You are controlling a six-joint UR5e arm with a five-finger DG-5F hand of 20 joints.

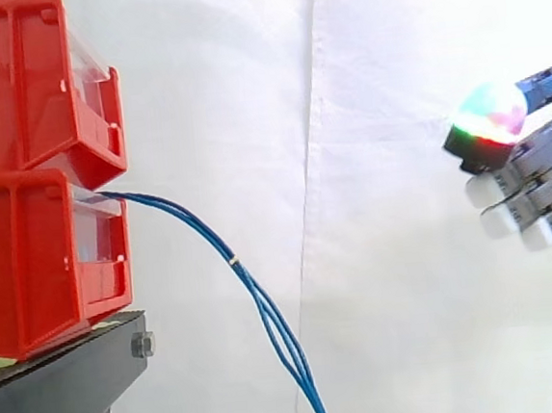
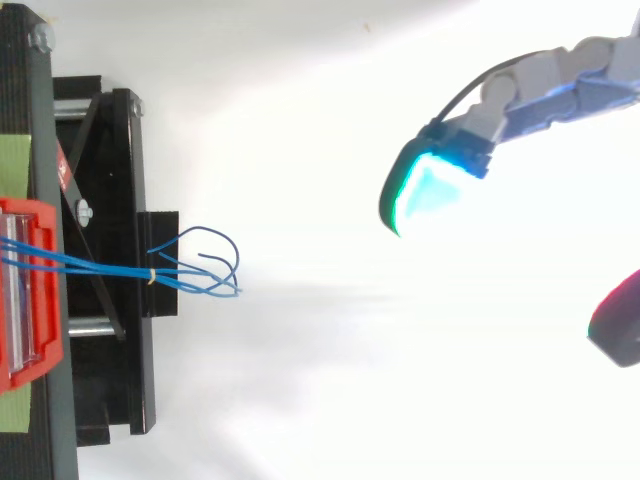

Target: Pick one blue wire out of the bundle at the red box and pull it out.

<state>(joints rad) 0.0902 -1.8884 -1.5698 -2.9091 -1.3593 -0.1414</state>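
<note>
A bundle of thin blue wires (image 1: 255,295) comes out of the lower of two stacked red bins (image 1: 48,255) and droops down to the right, tied with a small band partway along. From above, the wires (image 2: 190,270) fan out into loose ends past the band. My hand (image 1: 535,184) hangs far to the right of the wires, well apart from them, with straight fingers pointing left and nothing in it. In the top view its fingers (image 2: 530,90) reach in from the right, one fingertip (image 2: 430,190) glowing cyan.
The bins sit on a black stand (image 1: 69,379) at the left. A second red bin (image 1: 33,83) is stacked on the lower one. A white curtain (image 1: 349,161) hangs behind everything.
</note>
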